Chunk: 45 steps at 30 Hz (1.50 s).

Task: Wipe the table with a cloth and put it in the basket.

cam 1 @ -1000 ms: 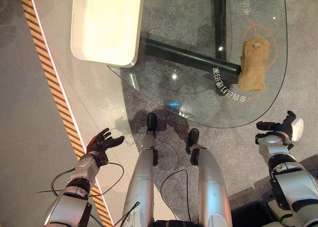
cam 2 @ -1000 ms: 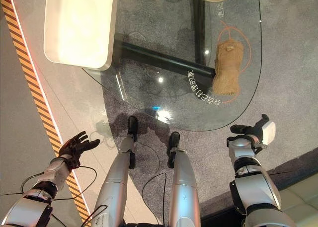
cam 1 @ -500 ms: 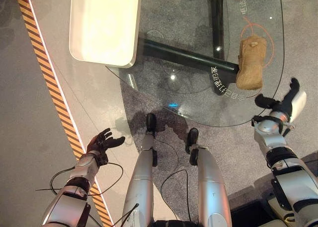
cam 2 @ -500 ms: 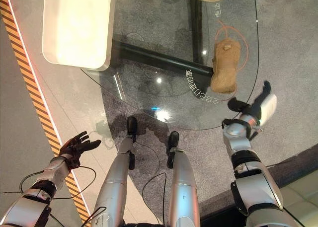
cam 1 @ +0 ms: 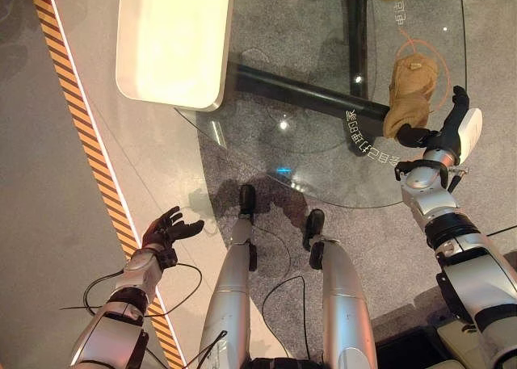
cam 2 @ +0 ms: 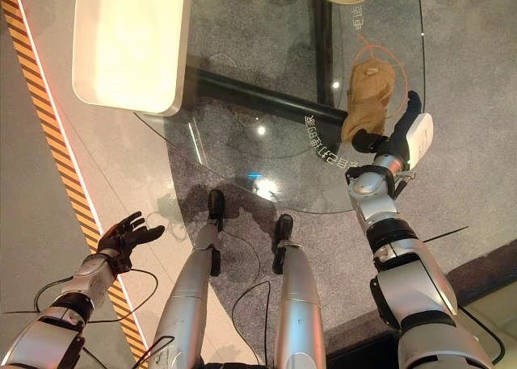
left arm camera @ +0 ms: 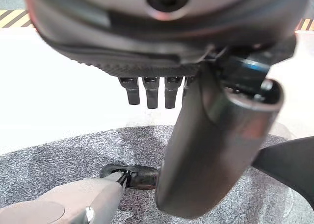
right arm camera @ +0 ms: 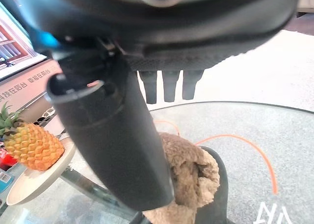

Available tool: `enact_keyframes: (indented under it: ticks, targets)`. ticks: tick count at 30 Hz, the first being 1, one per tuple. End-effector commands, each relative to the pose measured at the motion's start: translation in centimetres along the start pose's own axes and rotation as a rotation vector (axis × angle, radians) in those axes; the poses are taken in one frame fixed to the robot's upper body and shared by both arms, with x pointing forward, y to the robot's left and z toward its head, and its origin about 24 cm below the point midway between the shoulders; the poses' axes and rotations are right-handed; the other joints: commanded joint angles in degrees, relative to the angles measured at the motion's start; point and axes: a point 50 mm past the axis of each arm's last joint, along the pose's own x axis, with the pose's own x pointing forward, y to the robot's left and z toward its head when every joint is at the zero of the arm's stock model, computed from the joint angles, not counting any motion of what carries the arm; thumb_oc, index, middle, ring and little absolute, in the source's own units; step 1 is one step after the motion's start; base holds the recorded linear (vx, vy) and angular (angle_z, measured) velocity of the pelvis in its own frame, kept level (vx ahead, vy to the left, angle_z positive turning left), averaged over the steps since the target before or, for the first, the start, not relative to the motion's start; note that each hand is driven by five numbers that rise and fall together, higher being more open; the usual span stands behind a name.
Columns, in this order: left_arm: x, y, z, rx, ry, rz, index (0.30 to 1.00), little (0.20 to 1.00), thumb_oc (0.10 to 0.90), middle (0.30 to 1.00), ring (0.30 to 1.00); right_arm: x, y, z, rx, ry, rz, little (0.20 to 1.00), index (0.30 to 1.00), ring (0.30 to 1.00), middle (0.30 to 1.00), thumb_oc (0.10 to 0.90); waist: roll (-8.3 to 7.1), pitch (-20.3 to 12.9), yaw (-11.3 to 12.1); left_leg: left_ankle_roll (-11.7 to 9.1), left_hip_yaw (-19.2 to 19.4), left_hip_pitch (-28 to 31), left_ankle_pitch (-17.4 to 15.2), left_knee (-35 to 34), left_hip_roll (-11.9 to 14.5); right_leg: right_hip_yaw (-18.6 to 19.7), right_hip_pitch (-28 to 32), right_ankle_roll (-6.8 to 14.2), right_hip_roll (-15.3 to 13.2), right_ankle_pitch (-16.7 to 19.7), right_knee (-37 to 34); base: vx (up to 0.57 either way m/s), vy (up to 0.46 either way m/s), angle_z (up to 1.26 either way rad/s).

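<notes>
Glass worktop [cam 1: 307,102] across the upper middle and right of the frame, cream basket [cam 1: 172,39] standing on its upper left part. Tan cloth [cam 1: 410,94], rolled and crumpled, lying at upper right on the glass, inside an orange ring [cam 1: 443,58] marked on the surface. Right hand [cam 1: 452,131] raised at the right of the frame, just below and to the right of the cloth, dark thumb tip reaching to the cloth's lower end, fingers straight and spread, nothing gripped; whether the thumb actually touches the cloth, hard to tell. In the right wrist view, cloth [right arm camera: 189,172] directly past the thumb, fingers [right arm camera: 169,84] extended above it and clear of it. Plate [right arm camera: 41,177] with a pineapple [right arm camera: 32,145] further along the glass in that view, its rim also at the top edge of the left eye view. Left hand [cam 1: 166,230] low at lower left, over the floor, well apart from the worktop, palm sideways, fingers loosely open and holding nothing. Striped orange-and-black tape [cam 1: 81,143] running down the floor at left.
</notes>
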Motion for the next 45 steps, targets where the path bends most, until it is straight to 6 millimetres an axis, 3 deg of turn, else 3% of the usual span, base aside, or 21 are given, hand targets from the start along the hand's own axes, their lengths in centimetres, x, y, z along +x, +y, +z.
enact_keyframes:
  ticks: [1,29,45]
  targets:
    - [-0.5,0.6,-2.1,-0.029,0.038,0.041,0.900,0.900,0.800,0.900,0.900,2.5,-3.2,4.1,0.056,-0.137,-0.140,0.900,0.900,0.900,0.900,0.800,0.75,-1.2,0.2,2.2,2.3,0.9,-12.1,10.4,-2.8,1.2,3.6,1.1,1.3,6.9,-12.8,0.00,0.000,0.00]
    - [-1.1,-0.1,-3.9,-0.060,0.049,0.041,0.900,0.900,0.800,0.900,0.900,-1.2,-2.1,7.3,0.231,-0.294,-0.069,0.900,0.900,0.900,0.900,0.800,0.17,-1.2,-1.9,2.2,3.7,1.5,-11.8,9.6,-2.5,2.5,3.4,1.0,2.0,6.8,-13.0,0.00,0.000,0.00]
    - [-1.0,-1.0,-4.4,-0.042,0.068,0.010,0.900,0.900,0.800,0.900,0.900,-1.1,-0.3,5.0,0.191,-0.142,-0.053,0.900,0.900,0.900,0.900,0.800,1.01,-1.2,-1.4,2.1,3.7,1.6,-11.7,9.8,-2.8,2.3,3.6,0.8,1.7,6.9,-13.1,0.00,0.000,0.00]
